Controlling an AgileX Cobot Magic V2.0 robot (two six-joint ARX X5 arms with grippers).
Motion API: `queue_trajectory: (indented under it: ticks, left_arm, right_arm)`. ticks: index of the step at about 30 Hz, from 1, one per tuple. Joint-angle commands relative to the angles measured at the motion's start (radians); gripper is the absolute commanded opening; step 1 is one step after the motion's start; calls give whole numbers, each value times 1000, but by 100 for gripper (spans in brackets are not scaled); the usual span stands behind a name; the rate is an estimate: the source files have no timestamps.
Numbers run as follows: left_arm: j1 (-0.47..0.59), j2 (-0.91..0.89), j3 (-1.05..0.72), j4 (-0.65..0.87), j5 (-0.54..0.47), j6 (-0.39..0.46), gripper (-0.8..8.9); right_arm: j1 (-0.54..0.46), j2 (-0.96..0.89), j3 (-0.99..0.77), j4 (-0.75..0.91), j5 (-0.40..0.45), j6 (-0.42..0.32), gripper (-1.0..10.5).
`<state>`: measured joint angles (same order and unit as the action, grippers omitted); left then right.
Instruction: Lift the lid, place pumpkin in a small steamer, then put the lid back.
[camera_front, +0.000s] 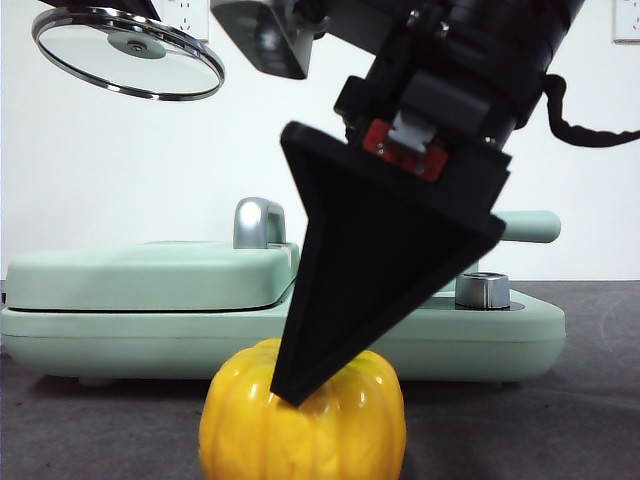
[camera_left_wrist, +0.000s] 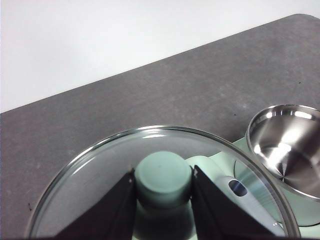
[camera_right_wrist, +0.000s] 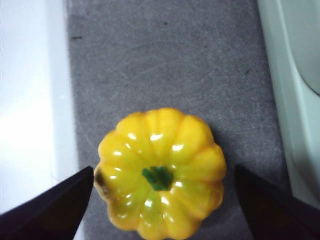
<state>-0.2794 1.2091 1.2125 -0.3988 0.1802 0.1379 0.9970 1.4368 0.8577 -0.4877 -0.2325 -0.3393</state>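
White wall backs the dark surface (camera_front: 580, 400) in the front view: one pumpkin (camera_front: 303, 420) sits near the front edge, one lid (camera_front: 128, 52) aloft. Left end effector (camera_left_wrist: 163, 187) clamps the lid's knob — steamer (camera_left_wrist: 285, 147) open beside. Right end effector (camera_right_wrist: 162, 200) straddles the pumpkin, jaws apart.

Right gripper (camera_right_wrist: 161, 200) w/ jaws spread wide, one dark jaw each side of the pumpkin (camera_right_wrist: 161, 172), neither touching it. Pumpkin sits between them on grey table (camera_right_wrist: 170, 60), green stem (camera_right_wrist: 158, 178) facing the cam. Pale mint-green appliance edge (camera_right_wrist: 292, 100) just beyond one jaw.
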Motion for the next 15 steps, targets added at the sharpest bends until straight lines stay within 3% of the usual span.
queue_trajectory:
  ticks: [1, 10, 15]
  left_arm:
    - [-2, -1, 24, 32, 3, 7, 15]
    - [-2, -1, 24, 32, 3, 7, 15]
    - [-1, -1, 24, 32, 3, 7, 15]
  right_arm:
    - [15, 26, 18, 12, -3, -8, 448]
    - [15, 69, 18, 11, -6, -8, 448]
    - [15, 72, 18, -16, -3, 27, 377]
